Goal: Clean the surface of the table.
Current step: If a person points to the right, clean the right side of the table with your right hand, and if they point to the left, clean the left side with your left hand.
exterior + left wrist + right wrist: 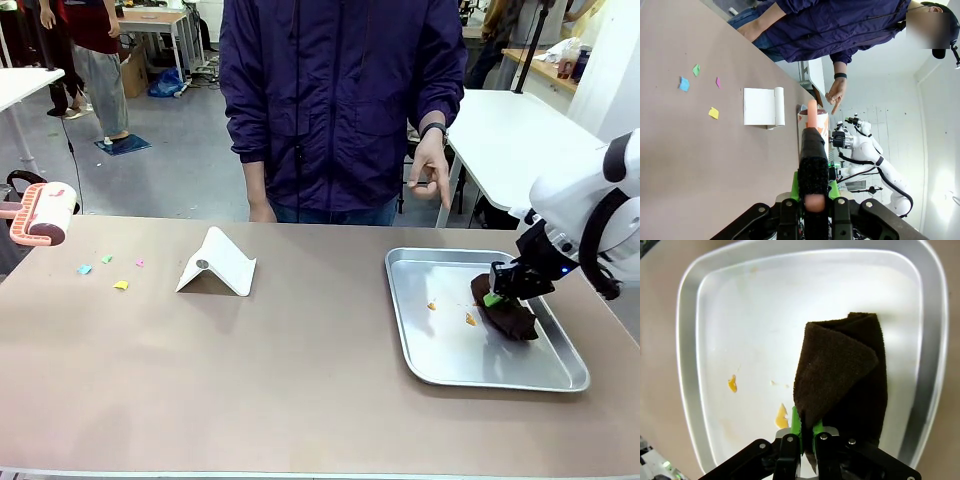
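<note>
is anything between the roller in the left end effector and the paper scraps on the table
Nothing visible does: bare table lies between the roller and the scraps; the white stand sits past them.

Grey floor (190, 170), smooth, evenly lit, no hard shadows. White-topped table (505, 140) at far right, and the corner of another white table (25, 85) at far left, on thin metal legs. Farther back stands a wooden desk (150, 18), with a cardboard box (133, 72) and a blue bag (165, 82) on the floor beside it; a blue mat (123, 144) lies flat nearer the left table.
</note>
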